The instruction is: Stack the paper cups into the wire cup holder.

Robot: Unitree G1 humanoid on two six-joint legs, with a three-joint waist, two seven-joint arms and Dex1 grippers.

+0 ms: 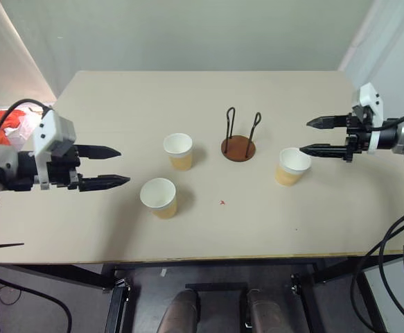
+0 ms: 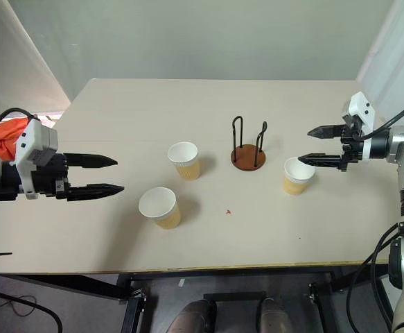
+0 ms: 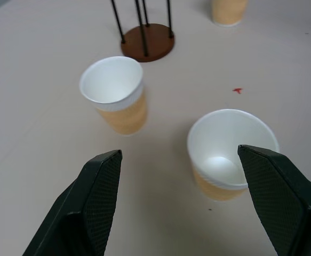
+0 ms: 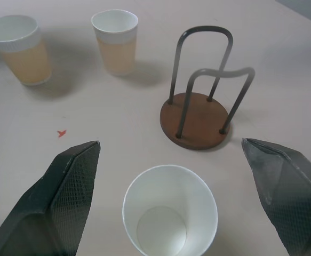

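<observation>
Three paper cups stand upright and apart on the table: one (image 1: pixel 178 151) left of the wire cup holder (image 1: pixel 238 142), one (image 1: pixel 159 198) nearer the front, one (image 1: pixel 292 166) to the holder's right. The holder has a reddish-brown disc base and two black wire loops, with nothing in it. My left gripper (image 1: pixel 104 167) hovers open at the table's left side, pointing toward the front cup (image 3: pixel 231 154). Above the right cup (image 4: pixel 170 212), my right gripper (image 1: pixel 315 136) is open, one finger over the cup's rim, touching nothing.
The beige table (image 1: pixel 208 229) has a small red speck (image 1: pixel 222 202) near its middle. An orange-red cloth (image 1: pixel 1 126) lies off the table's left edge. Walls rise close behind the table's far edge.
</observation>
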